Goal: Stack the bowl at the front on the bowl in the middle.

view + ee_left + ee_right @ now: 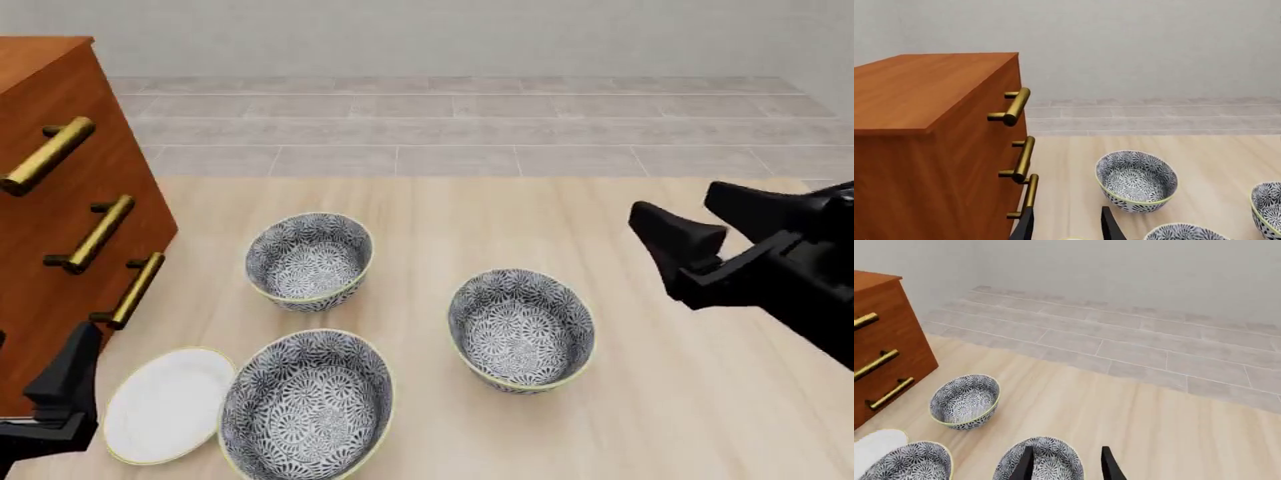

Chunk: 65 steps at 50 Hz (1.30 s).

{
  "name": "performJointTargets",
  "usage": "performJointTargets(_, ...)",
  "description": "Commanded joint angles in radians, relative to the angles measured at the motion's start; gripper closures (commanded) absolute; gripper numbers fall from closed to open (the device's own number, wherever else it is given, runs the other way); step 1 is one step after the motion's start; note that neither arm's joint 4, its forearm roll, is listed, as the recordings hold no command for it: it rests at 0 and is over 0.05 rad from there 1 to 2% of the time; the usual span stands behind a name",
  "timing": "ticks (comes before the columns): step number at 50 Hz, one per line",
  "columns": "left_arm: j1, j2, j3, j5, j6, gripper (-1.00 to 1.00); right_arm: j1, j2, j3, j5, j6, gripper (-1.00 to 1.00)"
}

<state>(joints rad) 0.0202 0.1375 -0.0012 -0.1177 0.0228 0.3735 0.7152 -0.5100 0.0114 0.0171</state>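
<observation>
Right pincer [697, 238] spread wide, empty, high beside the middle bowl [521, 328], front bowl [307, 405] untouched; left pincer [1066, 224] parted, idle.

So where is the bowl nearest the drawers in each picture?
Front view: the bowl, farthest back, right of the drawer chest.
Left wrist view: the bowl, whole, beside the chest's lowest handles.
Right wrist view: the bowl, whole, near the chest.
Shared landmark: the drawer chest.

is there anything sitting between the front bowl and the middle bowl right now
No. In the front view, only bare table separates the bowl at the front from the bowl in the middle; they sit apart, not touching.
</observation>
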Motion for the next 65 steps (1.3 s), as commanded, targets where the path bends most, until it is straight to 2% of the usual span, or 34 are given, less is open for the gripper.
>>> performJointTargets(1,-0.003,-0.028,0.000,0.027,-0.001,-1.00,0.131,0.210,-0.174,0.081,0.049,-1.00)
performJointTargets(3,0.002,-0.028,0.000,0.025,-0.002,-1.00,0.135,0.228,-0.205,0.098,0.041,-1.00)
performJointTargets(4,0.004,-0.026,0.000,0.023,-0.002,-1.00,0.163,0.262,-0.236,0.119,0.062,-1.00)
performJointTargets(8,0.006,-0.028,0.000,0.024,-0.003,-1.00,0.173,0.306,-0.293,0.146,0.065,-1.00)
performJointTargets(11,0.005,-0.028,0.000,0.025,-0.002,-1.00,0.193,0.376,-0.365,0.196,0.040,-1.00)
performJointTargets(14,0.007,-0.023,-0.001,0.019,-0.001,-1.00,0.212,0.412,-0.411,0.213,0.060,-1.00)
performJointTargets(27,0.013,-0.021,0.000,0.015,-0.001,-1.00,0.263,0.562,-0.583,0.317,0.070,-1.00)
performJointTargets(38,0.009,-0.019,0.000,0.013,0.003,-1.00,0.265,0.714,-0.764,0.389,0.084,-1.00)
performJointTargets(52,0.008,0.001,0.000,-0.006,0.007,-1.00,0.303,0.821,-0.899,0.443,0.114,-1.00)
performJointTargets(56,0.008,0.011,0.001,-0.013,0.011,-1.00,0.299,0.866,-0.973,0.474,0.127,-1.00)
performJointTargets(60,0.006,0.022,0.001,-0.023,0.013,-1.00,0.290,0.915,-1.008,0.482,0.110,-1.00)
performJointTargets(65,0.007,0.008,0.001,-0.011,0.012,-1.00,0.278,0.974,-1.060,0.495,0.115,-1.00)
